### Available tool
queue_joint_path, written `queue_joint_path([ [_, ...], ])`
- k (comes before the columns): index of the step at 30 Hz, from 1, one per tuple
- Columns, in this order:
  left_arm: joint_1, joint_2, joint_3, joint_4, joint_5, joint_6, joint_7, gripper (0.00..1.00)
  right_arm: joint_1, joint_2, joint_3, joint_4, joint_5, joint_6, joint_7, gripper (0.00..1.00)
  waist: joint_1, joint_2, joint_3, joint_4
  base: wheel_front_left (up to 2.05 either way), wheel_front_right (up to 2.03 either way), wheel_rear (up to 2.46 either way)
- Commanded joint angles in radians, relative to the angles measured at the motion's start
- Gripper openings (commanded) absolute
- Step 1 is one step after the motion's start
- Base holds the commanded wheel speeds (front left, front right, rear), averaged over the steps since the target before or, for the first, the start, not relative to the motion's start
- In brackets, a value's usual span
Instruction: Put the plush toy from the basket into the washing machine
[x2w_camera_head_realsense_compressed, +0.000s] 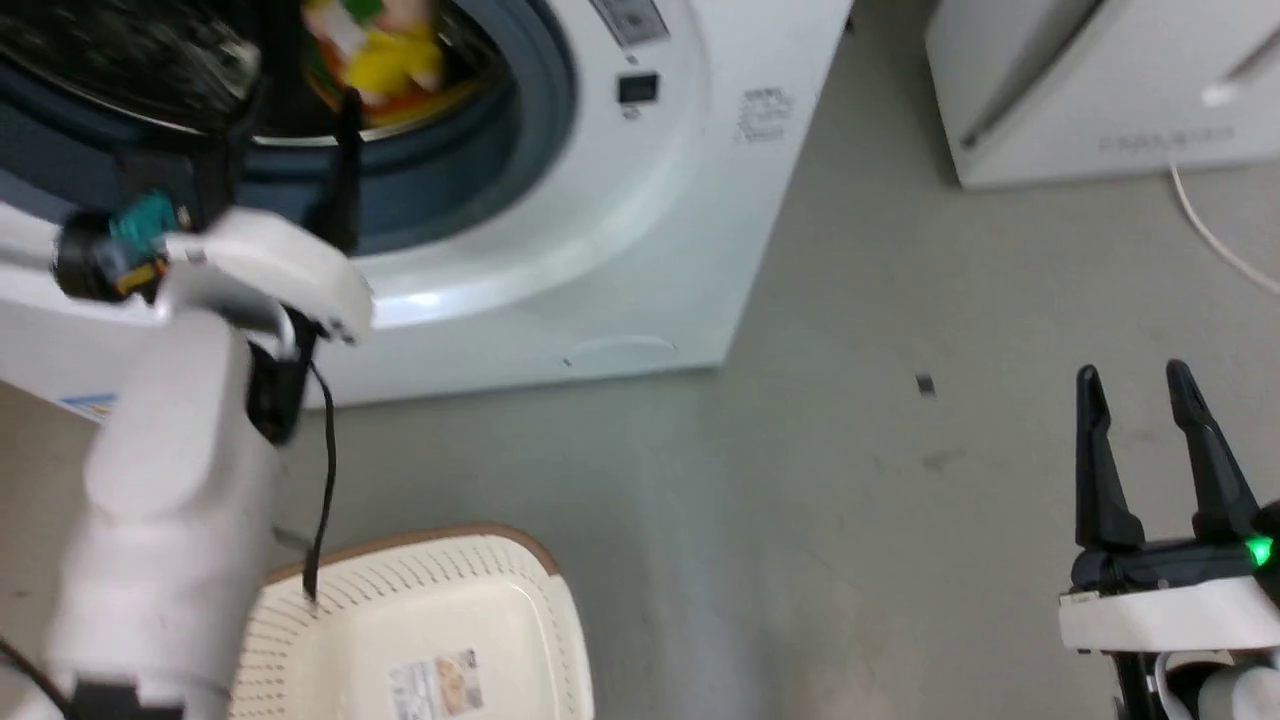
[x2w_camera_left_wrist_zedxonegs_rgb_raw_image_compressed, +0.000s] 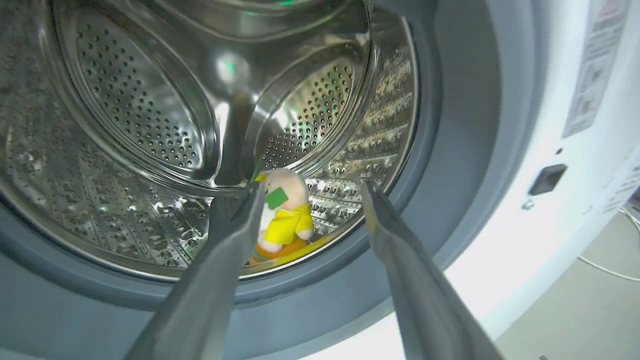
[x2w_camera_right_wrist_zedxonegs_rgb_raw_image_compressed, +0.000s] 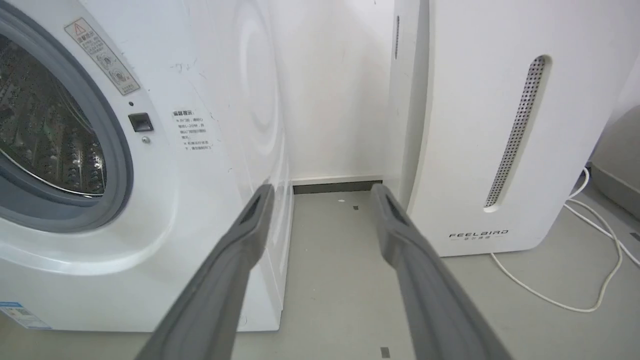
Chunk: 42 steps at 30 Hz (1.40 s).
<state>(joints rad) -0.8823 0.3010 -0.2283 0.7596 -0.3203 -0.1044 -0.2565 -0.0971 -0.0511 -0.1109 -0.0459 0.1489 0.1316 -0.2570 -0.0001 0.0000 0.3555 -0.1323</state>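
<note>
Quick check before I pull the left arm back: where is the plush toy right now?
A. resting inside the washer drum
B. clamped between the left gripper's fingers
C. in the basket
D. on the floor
A: the left wrist view shows the plush toy sitting low in the steel drum of the washing machine, beyond the tips of the open left gripper.

1. We see a pale, rounded left forearm (x2w_camera_head_realsense_compressed: 170, 470) with a thin black cable (x2w_camera_head_realsense_compressed: 327, 480) running along it.
2. We note a teal part (x2w_camera_head_realsense_compressed: 148, 222) on its black wrist (x2w_camera_head_realsense_compressed: 88, 265).
3. The right gripper (x2w_camera_head_realsense_compressed: 1132, 370) has two long, dark, tapered fingers (x2w_camera_head_realsense_compressed: 1100, 480), a green light (x2w_camera_head_realsense_compressed: 1258, 550) and a white base (x2w_camera_head_realsense_compressed: 1160, 615).
</note>
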Motion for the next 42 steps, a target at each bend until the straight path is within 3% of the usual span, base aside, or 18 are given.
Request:
queue_joint_path([
  [1,0.058,-0.009,0.016,-0.047,-0.006,0.011,-0.005,1.00,0.013,0.001,-0.003,-0.008,-0.005,-0.001,-0.005,1.00,0.0001,0.0000,-0.096,0.075,0.00,0.00,0.00],
  [11,0.485,-0.082,0.121,-0.495,0.034,0.071,-0.005,1.00,0.064,0.001,0.009,-0.053,-0.017,-0.001,-0.005,1.00,0.0001,0.0000,-0.209,0.121,0.00,0.00,0.00],
  [17,0.676,-0.109,0.138,-0.659,0.129,0.110,-0.005,1.00,0.097,0.001,0.017,-0.065,-0.011,-0.001,-0.005,1.00,0.0001,0.0000,-0.244,0.127,0.00,0.00,0.00],
  [28,0.893,-0.187,0.154,-0.737,0.185,0.151,-0.005,1.00,0.145,0.001,0.032,-0.056,-0.004,-0.001,-0.005,1.00,0.0001,0.0000,-0.278,0.136,0.00,0.00,0.00],
  [41,0.926,-0.220,0.177,-0.711,0.217,0.123,-0.005,1.00,0.161,0.001,0.047,-0.031,-0.008,-0.001,-0.005,1.00,0.0001,0.0000,-0.282,0.135,0.00,0.00,0.00],
  [42,0.924,-0.220,0.177,-0.708,0.213,0.122,0.000,0.00,0.151,0.000,0.047,-0.031,-0.006,0.000,0.000,0.00,0.0001,0.0000,-0.282,0.135,0.00,0.00,0.00],
])
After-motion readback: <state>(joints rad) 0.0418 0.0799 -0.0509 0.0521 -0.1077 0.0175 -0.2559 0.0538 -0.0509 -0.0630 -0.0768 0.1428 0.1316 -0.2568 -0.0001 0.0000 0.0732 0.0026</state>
